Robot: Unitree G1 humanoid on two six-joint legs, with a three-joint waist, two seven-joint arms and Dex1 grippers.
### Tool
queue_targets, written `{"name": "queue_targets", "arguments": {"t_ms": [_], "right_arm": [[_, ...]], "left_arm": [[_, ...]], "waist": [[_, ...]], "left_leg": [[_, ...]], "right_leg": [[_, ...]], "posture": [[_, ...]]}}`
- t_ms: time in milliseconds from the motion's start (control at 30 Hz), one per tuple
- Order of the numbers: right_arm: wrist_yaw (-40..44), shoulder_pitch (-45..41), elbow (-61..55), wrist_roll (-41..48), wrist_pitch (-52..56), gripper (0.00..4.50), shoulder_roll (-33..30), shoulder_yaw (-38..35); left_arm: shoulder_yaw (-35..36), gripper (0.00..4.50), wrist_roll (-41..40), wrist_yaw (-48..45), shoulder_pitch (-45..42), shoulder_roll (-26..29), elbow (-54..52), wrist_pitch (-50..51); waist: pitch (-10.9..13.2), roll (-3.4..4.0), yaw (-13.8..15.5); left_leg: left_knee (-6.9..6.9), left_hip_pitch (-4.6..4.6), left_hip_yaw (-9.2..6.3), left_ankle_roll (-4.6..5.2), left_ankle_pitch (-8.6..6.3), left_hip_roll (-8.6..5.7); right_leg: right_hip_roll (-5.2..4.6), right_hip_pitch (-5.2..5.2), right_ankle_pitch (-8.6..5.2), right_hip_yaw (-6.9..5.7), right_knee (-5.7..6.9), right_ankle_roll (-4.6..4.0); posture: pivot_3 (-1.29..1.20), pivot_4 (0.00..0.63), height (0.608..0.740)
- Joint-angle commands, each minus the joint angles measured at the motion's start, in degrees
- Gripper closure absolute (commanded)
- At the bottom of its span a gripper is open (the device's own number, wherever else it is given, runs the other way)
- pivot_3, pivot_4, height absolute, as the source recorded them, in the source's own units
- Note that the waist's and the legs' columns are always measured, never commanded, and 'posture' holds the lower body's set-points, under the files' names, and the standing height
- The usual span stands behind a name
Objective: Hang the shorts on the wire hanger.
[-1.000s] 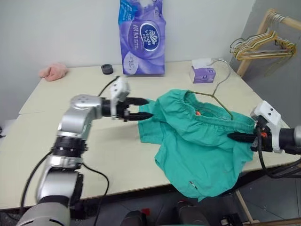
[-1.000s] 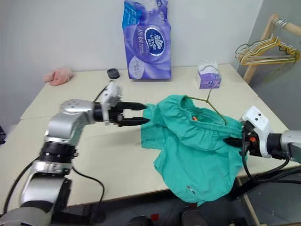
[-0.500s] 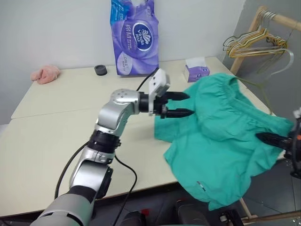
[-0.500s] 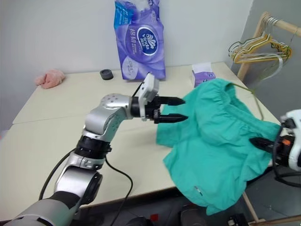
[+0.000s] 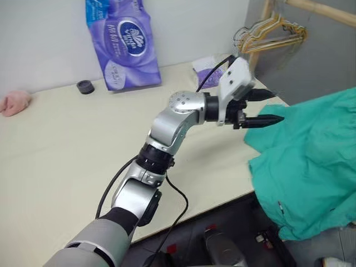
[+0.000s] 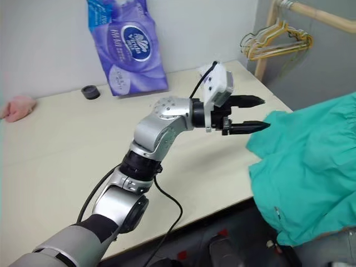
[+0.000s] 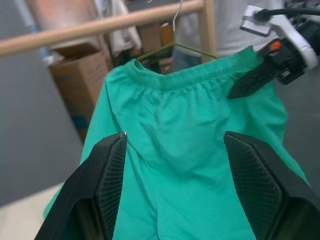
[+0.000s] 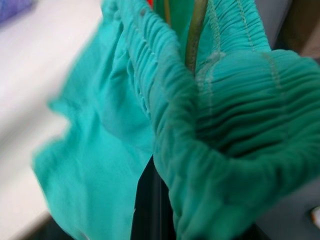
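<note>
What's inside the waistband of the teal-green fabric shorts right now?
The thin dull-gold wire hanger runs inside the gathered waistband of the teal-green shorts, with a bit of orange-red drawstring beside it. The fabric covers only the lower part of the hanger.

left gripper (image 5: 266, 107) reaches rightward, fingers apart (right gripper (image 7: 250, 82) clamped).

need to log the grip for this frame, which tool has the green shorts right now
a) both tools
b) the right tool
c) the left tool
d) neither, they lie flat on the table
b: the right tool is shut on the waistband of the shorts, which hang off the table edge on the hanger, while the left tool stands open, apart from the cloth.
</note>
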Motion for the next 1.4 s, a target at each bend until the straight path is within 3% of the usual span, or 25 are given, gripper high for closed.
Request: {"name": "queue_targets", "arguments": {"t_ms": [33, 267, 600, 733, 1067, 1167, 1400], "right_arm": [[-6.0, -1.6, 2.6, 3.3, -7.1, 4.50, -3.1, 0.1], [-8.8, -3.0, 16.9, 1.5, -6.4, 4.50, -10.4, 2.6], [11.4, -13.0, 36.7, -17.7, 3.2, 4.50, -20.3, 12.8], [15.5, -15.7, 38.4, -23.2, 7.5, 4.50, -18.9, 13.8], [16.0, -20.0, 31.0, -31.5, 13.3, 4.50, -12.4, 10.8], [16.7, -21.2, 29.7, -34.0, 15.1, 3.77, -11.7, 9.2], [13.4, -23.2, 22.3, -37.4, 22.1, 1.45, -10.1, -1.4]], "left_arm": [[-0.2, 1.25, 0.7, 1.1, -2.3, -1.5, 0.5, -3.2], [-0.7, 1.25, 0.8, 2.8, -2.9, -3.4, 0.4, -3.6], [-1.4, 1.25, 1.2, 2.8, -3.6, -5.2, 1.1, -6.0], [-1.8, 1.25, 2.0, 3.1, -4.3, -6.4, 2.6, -7.7], [-2.6, 1.25, 2.9, 1.8, -5.7, -9.1, 6.1, -11.6], [-3.1, 1.23, 3.1, 1.6, -5.7, -9.7, 6.5, -12.6], [-3.6, 1.23, 3.2, 1.6, -6.4, -11.0, 7.1, -14.3]], "waist": [[0.3, -0.13, -1.3], [1.8, -0.63, -2.4], [3.5, -0.42, -2.4], [3.6, -0.40, -2.3], [3.7, -0.53, -1.4], [3.7, -0.50, -1.3], [3.6, -0.37, -1.3]], "left_leg": [[-0.14, 0.02, 0.12, 0.04, 0.01, -0.07], [-0.19, 0.28, 1.00, 0.43, -0.23, -0.11], [-0.24, 0.31, 1.18, 0.59, -0.32, -0.33], [-0.26, 0.29, 1.17, 0.63, -0.36, -0.36], [-0.27, 0.21, 1.08, 0.67, -0.40, -0.37], [-0.27, 0.21, 1.08, 0.67, -0.40, -0.37], [-0.26, 0.18, 1.13, 0.67, -0.40, -0.43]], "right_leg": [[0.03, -0.01, 0.05, 0.30, -0.13, 0.10], [0.00, -0.04, 0.01, 1.22, -0.23, 0.44], [-0.22, -0.06, -0.01, 1.46, -0.27, 0.77], [-0.26, -0.07, -0.06, 1.47, -0.29, 0.87], [-0.29, -0.12, -0.10, 1.42, -0.27, 1.00], [-0.30, -0.13, -0.10, 1.42, -0.27, 1.00], [-0.37, -0.18, -0.10, 1.47, -0.21, 1.07]], "posture": [[-0.54, 0.208, 0.740], [-0.52, 0.241, 0.740], [-0.50, 0.250, 0.740], [-0.49, 0.246, 0.740], [-0.50, 0.227, 0.740], [-0.51, 0.212, 0.740], [-0.51, 0.199, 0.740]]}}
